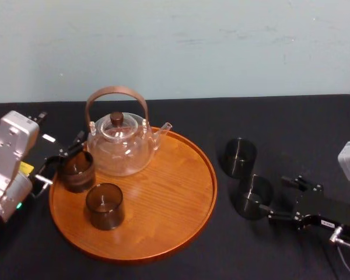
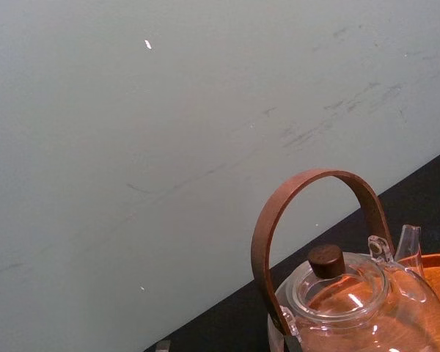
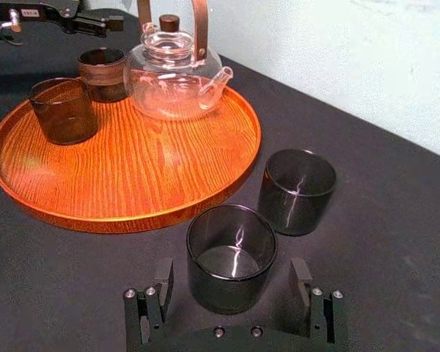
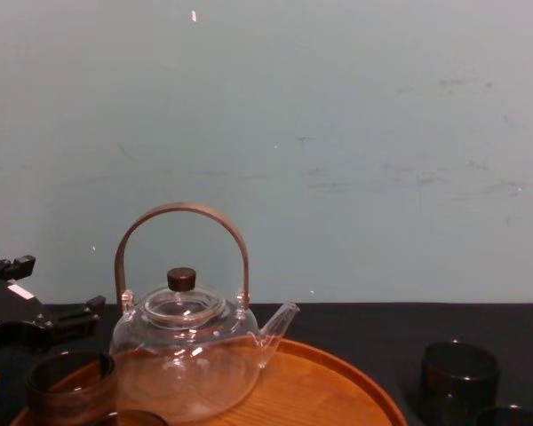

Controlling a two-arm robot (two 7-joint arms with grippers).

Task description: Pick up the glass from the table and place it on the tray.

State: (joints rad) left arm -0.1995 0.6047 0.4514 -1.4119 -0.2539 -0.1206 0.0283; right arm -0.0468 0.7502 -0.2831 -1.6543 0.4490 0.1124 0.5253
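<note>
Glass to be picked (image 3: pixel 231 257) is the dark tumbler standing upright on the bare worktop (image 1: pixel 280 122), to the right of the tray and not yet on it.

You have the matte black worktop running across the whole head view. On its left half lies the round orange-brown wooden tray (image 1: pixel 163 204), low-rimmed and far wider than anything it carries. At the back of the tray stands the clear glass teapot (image 1: pixel 121 146) with its arched brown handle and dark lid knob, spout pointing right.

Your right gripper (image 3: pixel 232 270) reaches in low from the right edge, with its jaws spread to either side of the target glass. A gap shows on both sides, so nothing is pinched. Your left gripper (image 1: pixel 59 160) sits at the tray's left edge, jaws also spread, just beside a dark glass (image 1: pixel 77 170) that stands on the tray in front of the teapot.

Another dark glass (image 1: pixel 105 205) stands nearer the tray's front. A fourth glass (image 1: pixel 239 156) stands on the worktop just behind the target glass — close to it.
</note>
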